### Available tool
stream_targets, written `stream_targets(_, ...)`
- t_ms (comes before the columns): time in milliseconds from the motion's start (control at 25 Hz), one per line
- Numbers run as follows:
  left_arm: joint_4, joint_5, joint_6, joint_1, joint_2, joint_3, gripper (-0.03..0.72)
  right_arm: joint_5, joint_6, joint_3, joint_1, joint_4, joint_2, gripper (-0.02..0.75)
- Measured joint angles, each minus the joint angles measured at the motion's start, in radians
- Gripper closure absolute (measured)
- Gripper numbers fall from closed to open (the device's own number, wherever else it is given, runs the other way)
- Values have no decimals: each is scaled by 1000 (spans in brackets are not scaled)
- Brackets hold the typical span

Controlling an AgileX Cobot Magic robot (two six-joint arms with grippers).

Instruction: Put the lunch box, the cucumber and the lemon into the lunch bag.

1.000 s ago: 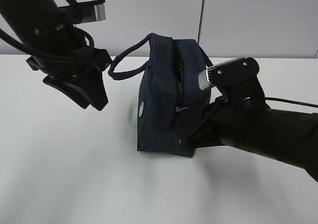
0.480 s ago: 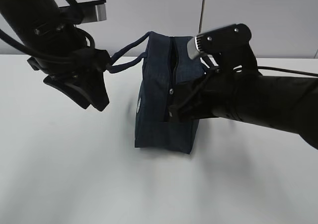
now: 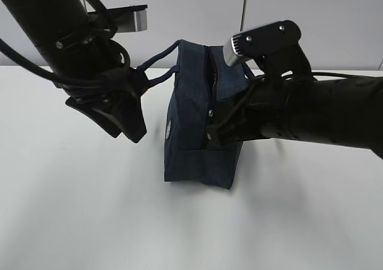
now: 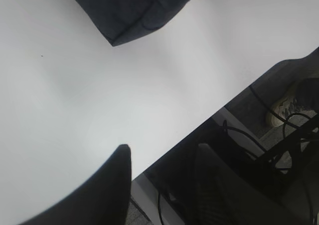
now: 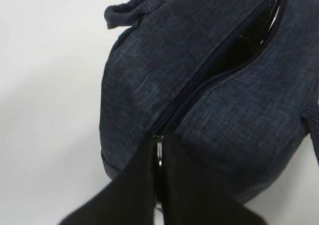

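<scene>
The navy lunch bag (image 3: 190, 135) stands on its end on the white table; its zipper runs up the near side and gapes dark higher up (image 5: 249, 35). My right gripper (image 3: 210, 131) is against that side, shut on the metal zipper pull (image 5: 158, 152), which shows as a bright sliver between the black fingers. My left gripper (image 3: 128, 125) hangs left of the bag, open, with nothing between its fingers (image 4: 122, 157); a corner of the bag (image 4: 129, 15) lies far ahead of it. One loop handle (image 3: 157, 63) stretches across to the left arm. The lunch box, cucumber and lemon are out of view.
The white table (image 3: 90, 210) spreads out in front of the bag and to its left. Grey wall panels (image 3: 311, 18) close off the back. Past the table's front edge, the left wrist view shows cables and the floor (image 4: 279, 130).
The right gripper rose along the bag's side with the zipper pull, and the bag straightened. The left arm shifted right, closer to the bag, and its jaws widened a little.
</scene>
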Motion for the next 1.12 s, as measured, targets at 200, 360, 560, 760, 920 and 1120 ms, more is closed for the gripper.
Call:
stream_targets(200, 0, -15, 1, 0, 0, 0, 398, 71, -2, 0, 0, -11, -73, 738)
stream_targets(360, -2, -16, 1, 0, 0, 0, 398, 84, -2, 0, 0, -13, -89, 738)
stream_targets(560, -52, -12, 5, -17, 0, 0, 398, 91, -2, 0, 0, -9, -96, 738)
stream_targets(760, -116, -10, 8, -16, 0, 0, 340, 91, -2, 0, 0, -7, -87, 738)
stream_targets(920, -116, -15, 8, -66, 0, 0, 243, 91, -2, 0, 0, -5, -85, 738)
stream_targets(1120, -104, -104, 8, -118, 2, 0, 223, 89, -2, 0, 0, -2, -85, 738)
